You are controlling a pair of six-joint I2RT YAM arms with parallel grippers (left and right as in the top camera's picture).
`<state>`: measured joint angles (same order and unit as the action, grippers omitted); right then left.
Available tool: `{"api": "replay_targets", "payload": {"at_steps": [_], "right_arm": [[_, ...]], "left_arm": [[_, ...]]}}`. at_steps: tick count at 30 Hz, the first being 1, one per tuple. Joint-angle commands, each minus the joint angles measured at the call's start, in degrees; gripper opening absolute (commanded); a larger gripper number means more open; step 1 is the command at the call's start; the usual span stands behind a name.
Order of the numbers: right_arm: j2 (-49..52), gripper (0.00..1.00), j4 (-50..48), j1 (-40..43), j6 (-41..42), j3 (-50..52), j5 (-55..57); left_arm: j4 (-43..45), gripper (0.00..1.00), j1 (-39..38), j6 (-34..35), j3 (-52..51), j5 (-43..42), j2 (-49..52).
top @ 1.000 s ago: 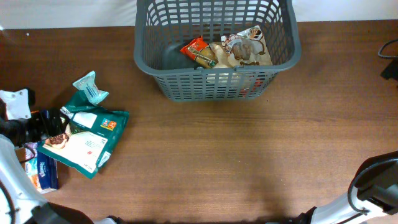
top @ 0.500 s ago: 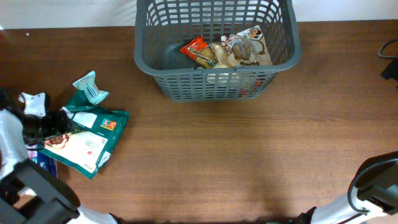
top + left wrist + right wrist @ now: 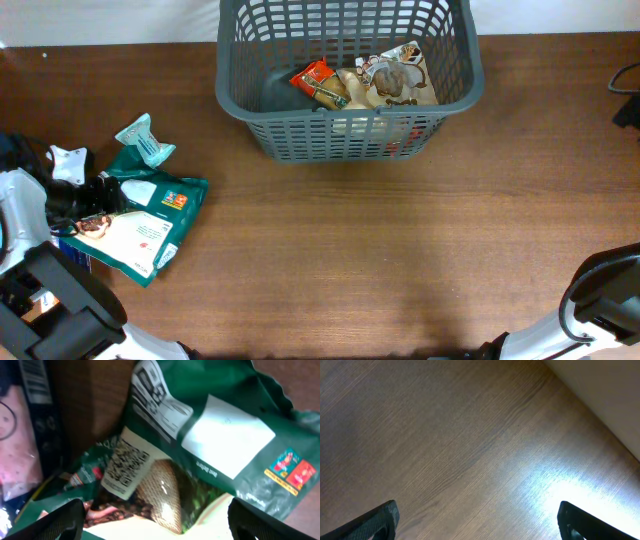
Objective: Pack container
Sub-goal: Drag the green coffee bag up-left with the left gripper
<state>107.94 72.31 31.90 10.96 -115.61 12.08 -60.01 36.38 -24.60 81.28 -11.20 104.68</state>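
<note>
Overhead, container: the large dark grey plastic basket with lattice sides (image 3: 250, 115) stands at the far edge of the brown wooden table (image 3: 400, 250), well apart from my arms
Overhead, in the basket: an orange-red foil packet (image 3: 316, 80) and a crumpled beige packet with brown print (image 3: 395, 80) lie on its bottom, touching each other
Overhead, left side: a big flat green and white plastic bag (image 3: 145, 225) lies on the table, a small teal packet (image 3: 145, 140) just beyond it
Overhead, left gripper (image 3: 100, 195): it is at the left edge of the green bag
Left wrist, green bag (image 3: 210, 435): it fills almost all the view, white label and square code on it
Left wrist, fingers (image 3: 60, 522): my two black tips stand wide apart, the bag between them; if they touch it I cannot tell
Left wrist, edge: a pink packet (image 3: 15, 445) beside the bag
Right wrist, right gripper (image 3: 477, 520): my fingers are wide apart above bare wood with a bright reflection
</note>
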Motion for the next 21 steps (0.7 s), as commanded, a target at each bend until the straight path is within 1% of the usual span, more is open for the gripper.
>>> {"api": "replay_targets", "payload": {"at_steps": [1,4,8,14,16,18,19,21], "right_arm": [[-0.7,0.99,-0.2,0.0,0.4,0.1,-0.1],[-0.7,0.99,-0.2,0.0,0.4,0.1,-0.1],[-0.7,0.99,-0.2,0.0,0.4,0.1,-0.1],[-0.7,0.99,-0.2,0.0,0.4,0.1,-0.1],[-0.7,0.99,-0.2,0.0,0.4,0.1,-0.1],[-0.7,0.99,-0.2,0.0,0.4,0.1,-0.1],[-0.7,0.99,-0.2,0.0,0.4,0.1,-0.1],[-0.7,0.99,-0.2,0.0,0.4,0.1,-0.1]], "left_arm": [[-1.6,0.87,-0.4,-4.3,0.4,-3.6,1.1],[-2.9,0.87,-1.2,-6.5,0.4,-6.9,1.1],[-3.9,0.87,-2.6,-8.5,0.4,-6.8,1.1],[-4.6,0.87,-4.4,-8.3,1.0,-2.9,1.1],[-5.9,0.87,-4.9,-8.3,2.6,-2.8,1.1],[-6.0,0.87,-5.1,-8.2,4.0,-0.7,1.1],[-5.9,0.91,-5.1,-8.2,4.4,0.4,1.1],[-4.9,0.93,-5.1,-7.7,5.3,3.0,1.1]]}}
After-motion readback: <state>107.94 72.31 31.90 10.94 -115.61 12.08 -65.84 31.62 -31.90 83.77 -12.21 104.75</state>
